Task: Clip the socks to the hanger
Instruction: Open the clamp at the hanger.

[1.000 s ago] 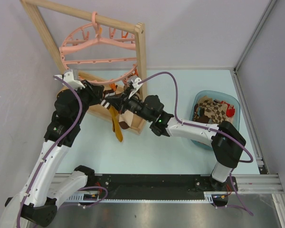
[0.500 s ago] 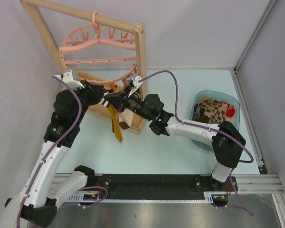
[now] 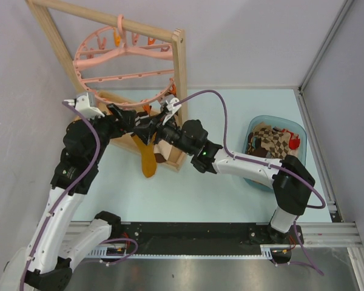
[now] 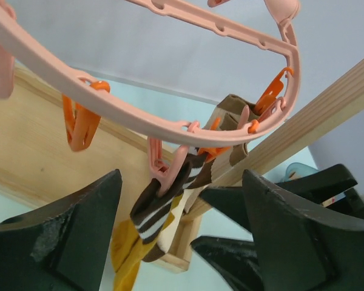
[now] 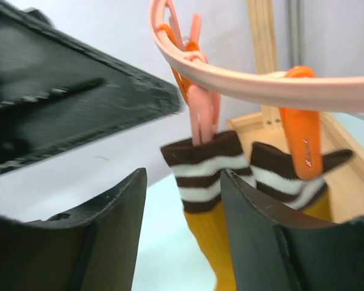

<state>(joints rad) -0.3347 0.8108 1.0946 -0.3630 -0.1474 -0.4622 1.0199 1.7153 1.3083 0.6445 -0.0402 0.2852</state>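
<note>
The pink round hanger [image 3: 124,66] hangs inside a wooden rack frame [image 3: 181,91]. One mustard sock with a brown-and-white striped cuff hangs from its near rim. A pink clip [image 5: 203,118] holds one side of the cuff [image 5: 203,173], and an orange clip [image 5: 300,145] holds the other side [image 5: 285,176]. My left gripper [image 4: 182,242] is open just below the rim, with the clipped cuff [image 4: 158,212] showing in its gap. The open right gripper [image 5: 185,236] faces that same sock and holds nothing. From above, both grippers [image 3: 124,118] [image 3: 147,129] meet under the rim, over the hanging mustard sock [image 3: 147,160].
More socks lie in a blue basket [image 3: 303,134] at the right. The rack's wooden base [image 3: 170,163] sits under the hanger, and a cream-and-brown sock [image 3: 164,150] hangs beside the mustard one. Free orange clips [image 4: 79,124] dangle along the rim. Walls stand close on the left and behind.
Both grippers went from shut to open. The hanger ring swung up and back, and the mustard sock now hangs free from its clips. The left arm drew back slightly.
</note>
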